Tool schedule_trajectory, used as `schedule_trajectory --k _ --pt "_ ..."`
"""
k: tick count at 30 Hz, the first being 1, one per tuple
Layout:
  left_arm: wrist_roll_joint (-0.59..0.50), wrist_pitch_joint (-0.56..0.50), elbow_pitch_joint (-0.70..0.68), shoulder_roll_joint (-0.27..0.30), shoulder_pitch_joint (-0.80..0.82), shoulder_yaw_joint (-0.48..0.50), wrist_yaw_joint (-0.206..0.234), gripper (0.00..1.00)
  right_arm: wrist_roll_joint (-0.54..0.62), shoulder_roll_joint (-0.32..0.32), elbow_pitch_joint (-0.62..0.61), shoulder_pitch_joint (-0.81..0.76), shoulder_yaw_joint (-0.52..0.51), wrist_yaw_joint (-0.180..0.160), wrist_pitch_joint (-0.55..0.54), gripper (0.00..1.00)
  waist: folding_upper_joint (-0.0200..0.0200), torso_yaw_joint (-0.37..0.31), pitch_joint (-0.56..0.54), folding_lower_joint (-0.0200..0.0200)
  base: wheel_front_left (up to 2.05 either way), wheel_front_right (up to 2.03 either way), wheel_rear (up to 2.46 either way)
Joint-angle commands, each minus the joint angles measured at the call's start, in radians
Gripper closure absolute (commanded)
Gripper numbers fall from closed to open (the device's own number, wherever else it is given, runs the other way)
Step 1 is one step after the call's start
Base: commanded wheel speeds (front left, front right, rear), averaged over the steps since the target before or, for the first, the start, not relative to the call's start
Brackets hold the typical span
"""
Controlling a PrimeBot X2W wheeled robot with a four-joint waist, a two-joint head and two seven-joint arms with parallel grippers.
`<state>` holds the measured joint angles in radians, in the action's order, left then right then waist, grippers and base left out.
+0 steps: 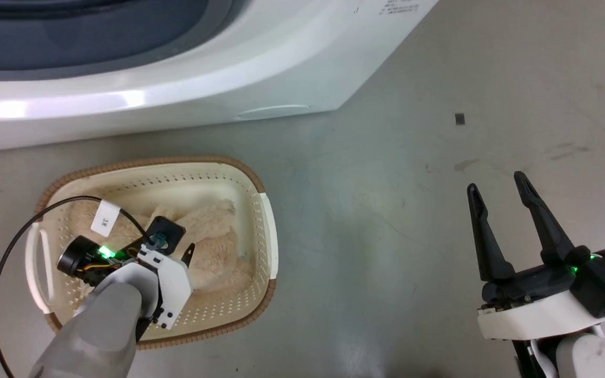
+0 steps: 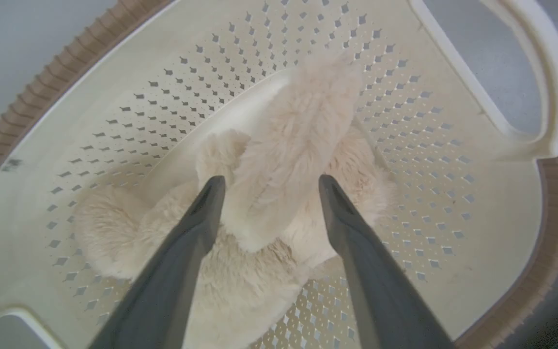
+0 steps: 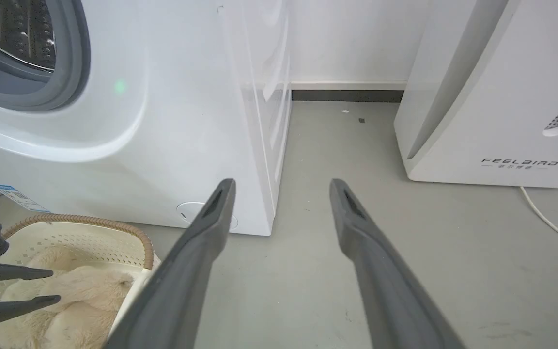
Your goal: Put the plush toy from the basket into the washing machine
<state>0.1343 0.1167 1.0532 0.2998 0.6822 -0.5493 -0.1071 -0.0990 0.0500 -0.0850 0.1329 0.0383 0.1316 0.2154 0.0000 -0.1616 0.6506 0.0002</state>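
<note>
The cream plush toy (image 1: 213, 236) lies in the perforated basket (image 1: 260, 231) on the floor, just before the white washing machine (image 1: 176, 89). My left gripper (image 2: 267, 182) is open inside the basket, its two fingers straddling a fluffy limb of the plush toy (image 2: 288, 145) without closing on it. In the right wrist view the left gripper (image 3: 49, 287) hovers over the toy (image 3: 80, 300). My right gripper (image 1: 499, 189) is open above bare floor at the right, holding nothing. The washing machine's porthole (image 3: 22, 53) shows its grey gasket and steel drum.
A white slanted FEELBIRD appliance (image 3: 502, 97) stands to the right of the washer, with a white cable (image 3: 550, 223) on the floor beside it. A black cable (image 1: 3, 262) loops from my left wrist over the basket's left handle. Grey floor stretches between basket and right gripper.
</note>
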Motion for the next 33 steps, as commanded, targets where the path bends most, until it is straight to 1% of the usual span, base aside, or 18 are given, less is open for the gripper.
schedule_trajectory --k 1,10,16,17,18,24,29,33 --pt "0.008 0.007 0.032 0.011 0.038 -0.023 -0.005 0.00 -0.017 0.000 -0.007 0.019 -0.001 -0.001 0.011 0.00 0.0000 -0.010 0.026 -0.0002 0.00 0.00 0.00" --pt "0.026 0.037 0.132 0.046 0.140 -0.102 -0.015 0.00 -0.046 0.000 -0.023 0.037 -0.002 -0.001 0.030 0.00 0.0000 -0.028 0.114 -0.0002 0.00 0.00 0.00" --pt "0.039 0.055 0.188 0.057 0.190 -0.138 -0.020 0.00 -0.053 0.000 -0.027 0.047 0.001 -0.001 0.040 0.00 0.0000 -0.035 0.158 -0.0002 0.00 0.00 0.00" --pt "0.044 0.061 0.198 0.056 0.197 -0.146 -0.021 0.97 -0.054 0.000 -0.027 0.049 0.001 -0.001 0.042 0.00 0.0000 -0.036 0.164 -0.0002 0.00 0.00 0.00" --pt "0.050 0.067 0.208 0.053 0.203 -0.155 -0.022 1.00 -0.056 0.000 -0.026 0.050 0.001 -0.001 0.044 0.00 0.0000 -0.037 0.169 -0.0002 0.00 0.00 0.00" --pt "0.086 0.099 0.220 0.031 0.183 -0.169 -0.023 1.00 -0.056 0.000 -0.005 0.050 0.006 -0.001 0.046 0.00 0.0000 -0.030 0.129 -0.0002 0.00 0.00 0.00" --pt "0.122 0.130 0.215 0.024 0.137 -0.151 -0.021 1.00 -0.056 0.000 0.019 0.046 0.007 -0.001 0.046 0.00 0.0000 -0.026 0.046 -0.0002 0.00 0.00 0.00" --pt "0.158 0.143 0.184 0.020 0.073 -0.120 -0.004 1.00 -0.056 0.000 0.043 0.030 0.009 -0.001 0.046 0.00 0.0000 -0.021 -0.044 -0.0002 0.00 0.00 0.00"
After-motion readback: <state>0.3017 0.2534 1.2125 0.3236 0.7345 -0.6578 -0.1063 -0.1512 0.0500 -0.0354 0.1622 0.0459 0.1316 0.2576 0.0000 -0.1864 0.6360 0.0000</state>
